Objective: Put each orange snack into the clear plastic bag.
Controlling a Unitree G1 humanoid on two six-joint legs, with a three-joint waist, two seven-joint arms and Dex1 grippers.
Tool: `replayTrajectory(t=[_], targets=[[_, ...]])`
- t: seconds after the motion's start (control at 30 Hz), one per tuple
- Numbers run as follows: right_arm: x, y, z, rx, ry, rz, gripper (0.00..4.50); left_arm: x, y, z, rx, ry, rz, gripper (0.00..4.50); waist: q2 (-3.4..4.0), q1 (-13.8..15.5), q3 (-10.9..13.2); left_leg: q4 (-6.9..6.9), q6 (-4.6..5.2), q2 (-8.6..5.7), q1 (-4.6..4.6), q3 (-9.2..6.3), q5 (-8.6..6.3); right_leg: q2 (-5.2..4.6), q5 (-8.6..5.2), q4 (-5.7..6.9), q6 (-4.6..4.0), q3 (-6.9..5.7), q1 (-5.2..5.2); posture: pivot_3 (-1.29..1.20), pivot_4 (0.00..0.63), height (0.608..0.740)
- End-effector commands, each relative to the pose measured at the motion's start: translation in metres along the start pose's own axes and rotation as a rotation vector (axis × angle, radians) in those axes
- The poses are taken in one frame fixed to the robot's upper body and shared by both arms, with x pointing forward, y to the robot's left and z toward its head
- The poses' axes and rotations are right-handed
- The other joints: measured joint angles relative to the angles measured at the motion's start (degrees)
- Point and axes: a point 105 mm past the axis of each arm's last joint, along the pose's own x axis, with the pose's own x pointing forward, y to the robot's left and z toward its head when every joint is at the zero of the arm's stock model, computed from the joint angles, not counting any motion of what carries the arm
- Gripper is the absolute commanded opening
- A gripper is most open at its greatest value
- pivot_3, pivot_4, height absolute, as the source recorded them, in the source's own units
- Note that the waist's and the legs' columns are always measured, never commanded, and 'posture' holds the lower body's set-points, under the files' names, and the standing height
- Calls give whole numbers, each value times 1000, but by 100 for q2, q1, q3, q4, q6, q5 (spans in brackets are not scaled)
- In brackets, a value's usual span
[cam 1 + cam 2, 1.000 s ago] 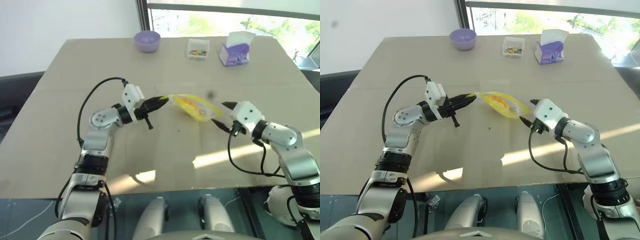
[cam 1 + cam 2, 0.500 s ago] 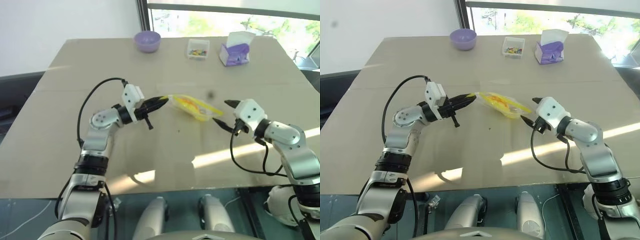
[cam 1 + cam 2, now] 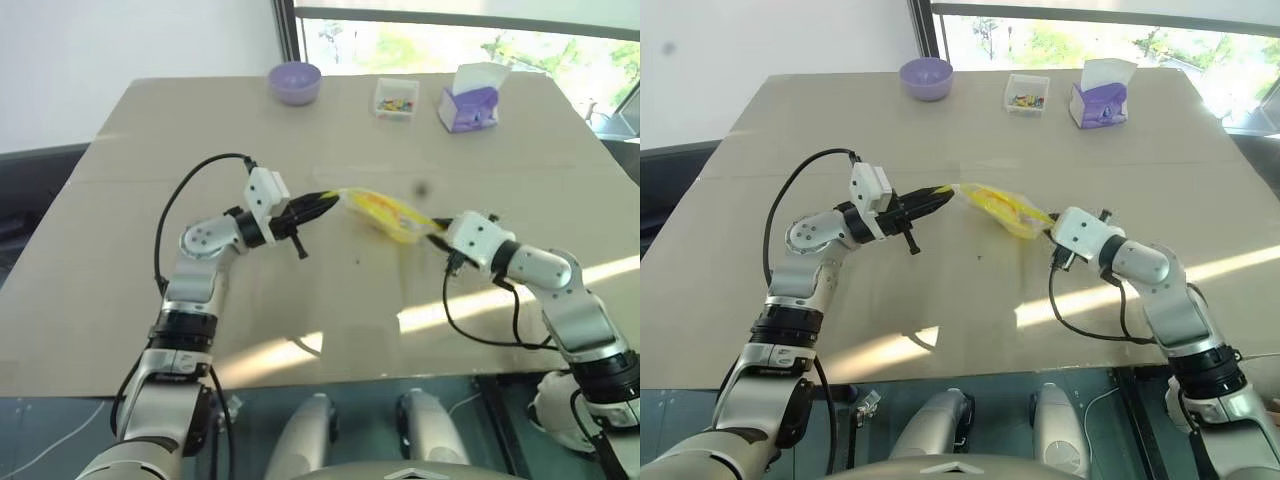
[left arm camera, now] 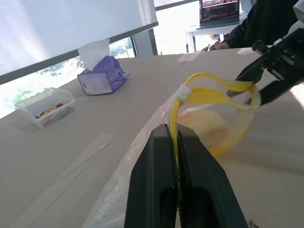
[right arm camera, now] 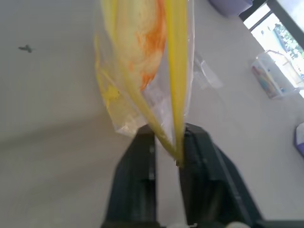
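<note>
The clear plastic bag (image 3: 382,212) hangs above the tan table, stretched between my two grippers. My left gripper (image 3: 333,200) is shut on the left end of its yellow seal strip (image 4: 209,90). At the strip's other end my right gripper (image 3: 437,232) is partly closed around it, and in the right wrist view the strip runs down between the right gripper's (image 5: 168,137) two black fingers. The orange snack (image 5: 145,23) lies inside the bag, a yellow-orange lump behind the crinkled film (image 4: 211,122). The bag's mouth gapes a little between the two grippers.
Along the table's far edge stand a purple bowl (image 3: 294,80), a small clear box of coloured bits (image 3: 396,98) and a purple-and-white tissue packet (image 3: 470,100). A person in dark clothes (image 4: 278,19) sits beyond the table. Bare tabletop lies under the bag.
My right gripper has moved in toward the bag's right end and partly closed around the yellow seal strip; before, it stood open beside it. The left gripper has kept its hold.
</note>
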Motion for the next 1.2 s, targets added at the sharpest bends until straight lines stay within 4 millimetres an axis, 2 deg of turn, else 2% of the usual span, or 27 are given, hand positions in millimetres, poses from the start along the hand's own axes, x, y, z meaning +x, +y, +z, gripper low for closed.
replayTrajectory(t=[0.03,0.17,0.27,0.37,0.57,0.67,0.77,0.8,0.87,1.0,1.1,1.2], targets=[[-15,-41,13,-79,-23,-131,34,-1,10,20,45,-58,31,0,0,3,0,0,1,0,-1,0,0,0,0,-1,0,0,0,0,150,740],[-36,-97,26,-199,-13,-314,34,5,35,41,92,-115,112,0,-1,22,3,13,7,-3,-7,-1,-4,-1,1,1,1,-1,0,0,150,740],[-44,-117,31,-247,-10,-392,34,10,41,48,106,-141,123,0,-2,33,2,18,6,-3,-8,-7,-4,-1,1,2,1,-10,4,0,150,740],[-43,-103,18,-235,23,-339,34,10,31,35,110,-105,77,0,-1,15,0,14,-10,-2,-6,-4,5,-1,1,-7,1,-8,8,0,150,740],[-37,-42,-10,-155,71,-203,34,4,0,11,115,-51,-12,0,-1,-4,3,4,-5,-2,-12,5,3,-2,1,-16,1,2,1,0,150,740],[-40,-12,-13,-52,64,-113,34,0,-15,6,103,-39,-56,0,-1,9,3,9,11,-1,-8,0,-7,-2,1,-7,2,0,3,0,150,740],[-49,1,-15,-23,79,-79,897,-4,-25,4,77,-30,-76,0,0,10,3,16,17,1,-3,0,-10,-1,1,-4,2,0,8,0,150,740],[-54,6,-14,2,80,-56,1403,-4,-27,4,75,-23,-76,0,0,14,3,20,18,1,-4,0,-11,-1,1,-2,2,0,9,0,150,740],[-65,15,-12,26,83,7,2127,-5,-30,2,83,-7,-73,0,0,34,3,24,19,1,-3,-3,-12,-1,1,1,2,-1,12,0,150,740],[-82,14,7,26,55,69,2127,-6,-36,0,91,38,-101,0,0,64,3,28,20,1,1,-6,-12,0,1,1,2,-5,21,0,150,740],[-59,4,54,-7,-124,59,2127,-5,-42,-1,120,72,-144,0,1,40,4,33,21,10,10,-6,-13,7,1,-1,3,-8,32,0,150,740],[-30,12,77,-33,-205,102,2127,-4,-45,-2,139,82,-160,0,5,-14,4,37,20,22,14,-2,-12,14,7,2,-3,-6,31,0,150,740]])
